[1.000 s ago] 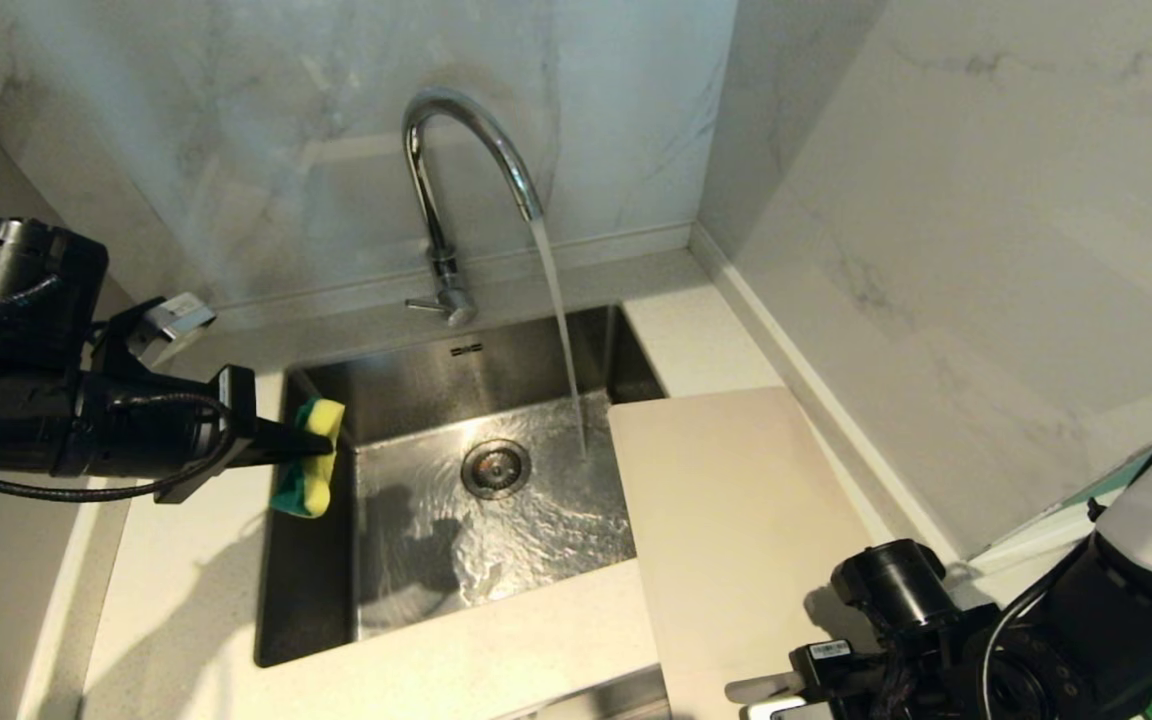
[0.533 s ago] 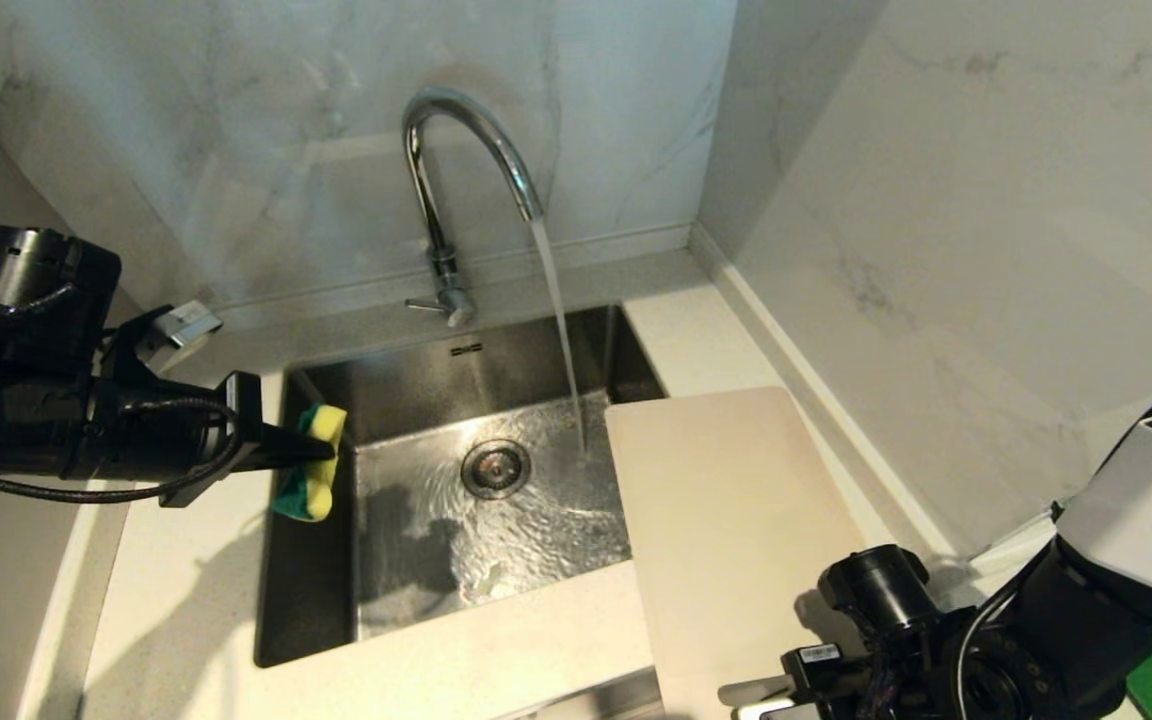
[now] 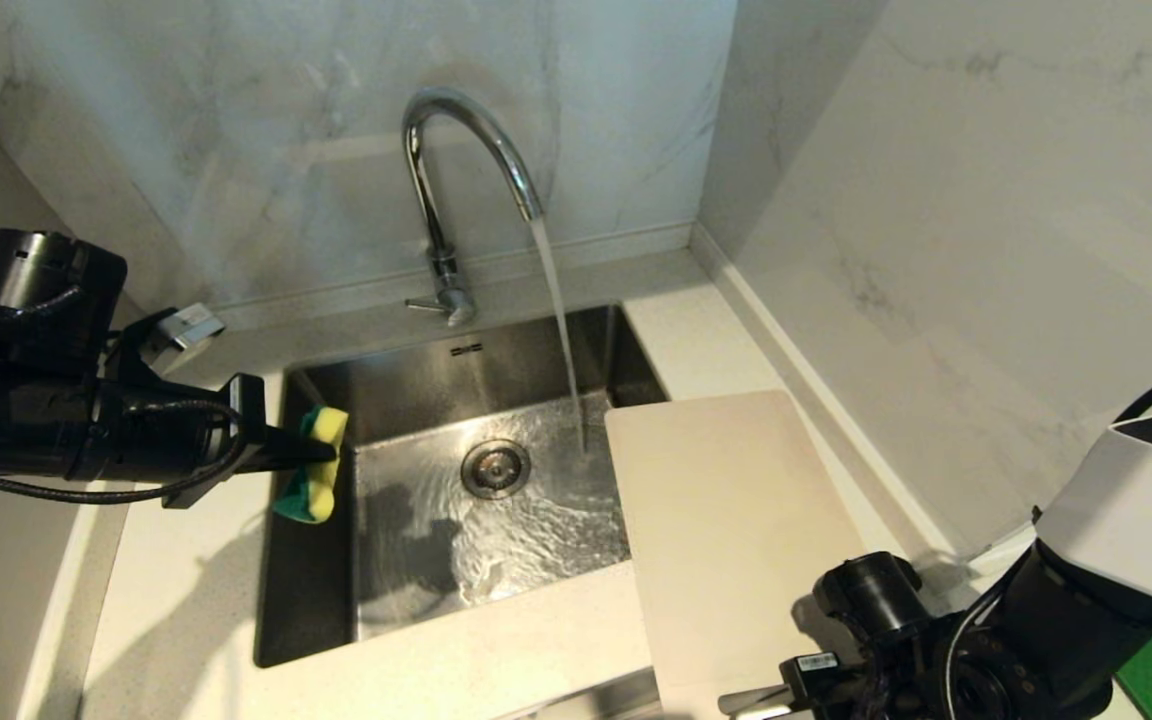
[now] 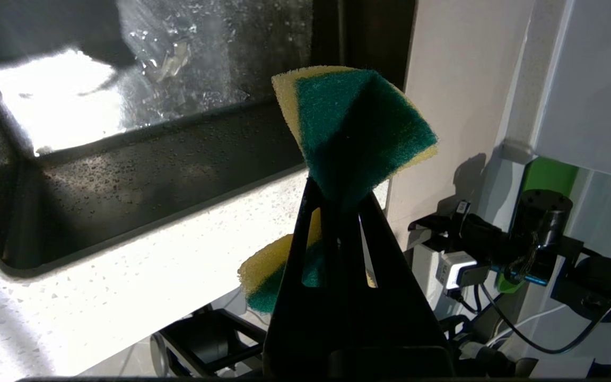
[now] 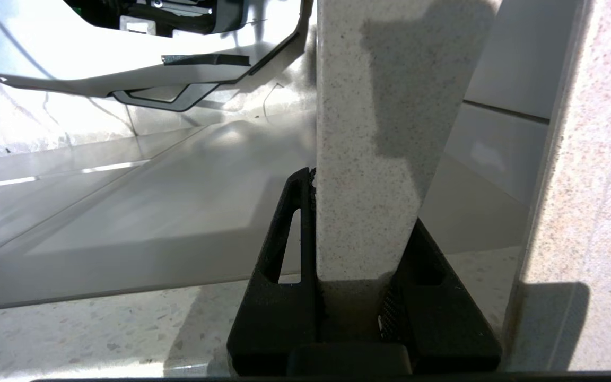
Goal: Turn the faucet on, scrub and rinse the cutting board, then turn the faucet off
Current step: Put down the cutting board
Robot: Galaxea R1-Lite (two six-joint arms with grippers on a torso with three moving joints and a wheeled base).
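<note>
Nearest, at the bottom right of the head view, the right gripper [image 5: 356, 297] has its fingers [image 5: 279, 254] partly closed on the near edge of the cutting board [image 3: 736, 530] — the right wrist view shows the thin speckled edge clamped between them. The board lies flat on the countertop [image 3: 176, 600] to the right of the sink [image 3: 306, 600], its left edge overhanging the basin a little, its far short end close to the falling water. It looks stiff, thin and fairly light, so one gripper should be able to lift or slide it; wet, though, its smooth face is likely to turn slippery, and a pinch on the edge alone may let it swing. A deep bite on the near short end seems the safest hold.

Further in, at the left rim of the sink, the left gripper [image 3: 321, 455] is squeezed fully shut on a yellow-and-green sponge [image 4: 358, 132], which folds softly under the pinch — it hangs over the basin's edge, well apart from the board.

Farthest, the faucet [image 3: 456, 150] stands behind the sink, water running from its spout onto the basin floor near the drain [image 3: 496, 467]
</note>
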